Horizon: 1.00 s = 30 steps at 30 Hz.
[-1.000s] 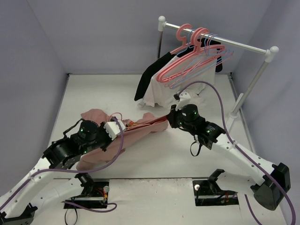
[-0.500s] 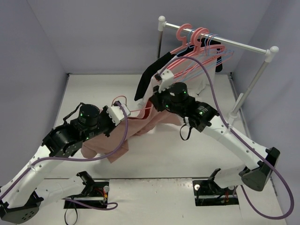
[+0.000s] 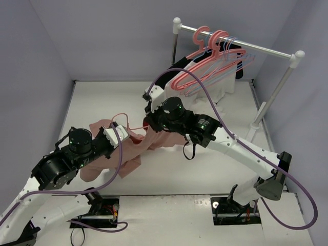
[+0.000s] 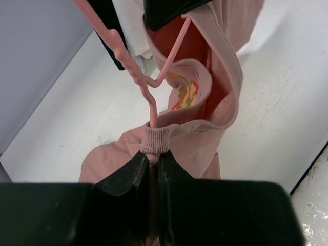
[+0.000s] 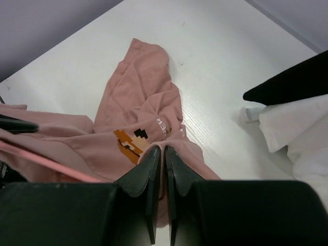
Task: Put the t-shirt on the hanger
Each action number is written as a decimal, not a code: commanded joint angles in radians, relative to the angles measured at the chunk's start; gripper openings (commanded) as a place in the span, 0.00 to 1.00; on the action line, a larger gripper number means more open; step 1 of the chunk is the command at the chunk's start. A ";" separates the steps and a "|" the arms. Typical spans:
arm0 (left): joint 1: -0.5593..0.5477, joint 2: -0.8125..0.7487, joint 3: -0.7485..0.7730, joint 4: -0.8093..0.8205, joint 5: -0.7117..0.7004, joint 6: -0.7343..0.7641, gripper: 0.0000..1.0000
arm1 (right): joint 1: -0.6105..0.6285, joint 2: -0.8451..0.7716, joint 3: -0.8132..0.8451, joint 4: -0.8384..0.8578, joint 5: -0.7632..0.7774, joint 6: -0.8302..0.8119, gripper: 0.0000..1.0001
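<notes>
The salmon-pink t-shirt [image 3: 130,154] hangs bunched between my two grippers over the left middle of the table, its lower folds on the surface. An orange, black and white print shows on it [image 5: 130,141]. My left gripper [image 4: 154,161] is shut on the ribbed collar [image 4: 156,137], and the thin pale-pink hanger [image 4: 154,102] runs down into that collar. Seen from above, the hanger [image 3: 125,116] arches just beyond the left gripper [image 3: 114,134]. My right gripper [image 5: 165,154] is shut on a fold of the shirt [image 5: 148,97], close to the right of the left one [image 3: 148,123].
A white clothes rail [image 3: 236,43] stands at the back right with thick coral hangers [image 3: 205,41], lilac hangers [image 3: 241,59], a white garment [image 3: 220,82] and a black garment [image 3: 171,69]. Lilac walls close the left and back sides. Purple cables loop over both arms.
The right gripper has risen and swung left with its fold of the shirt. The left gripper has risen with collar and hanger. The shirt is lifted and more bunched.
</notes>
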 commanded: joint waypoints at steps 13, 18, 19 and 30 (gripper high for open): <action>0.000 0.076 -0.113 0.367 0.023 -0.101 0.00 | 0.048 -0.105 -0.065 0.042 0.049 0.004 0.04; 0.001 0.027 -0.158 0.376 0.041 -0.093 0.00 | -0.056 -0.246 -0.192 0.039 0.077 -0.172 0.32; 0.001 0.016 -0.171 0.381 0.056 -0.097 0.00 | -0.111 -0.285 -0.223 0.038 0.031 -0.212 0.35; 0.002 -0.013 -0.178 0.349 0.140 -0.088 0.00 | -0.329 -0.345 -0.404 0.006 -0.400 -0.626 0.52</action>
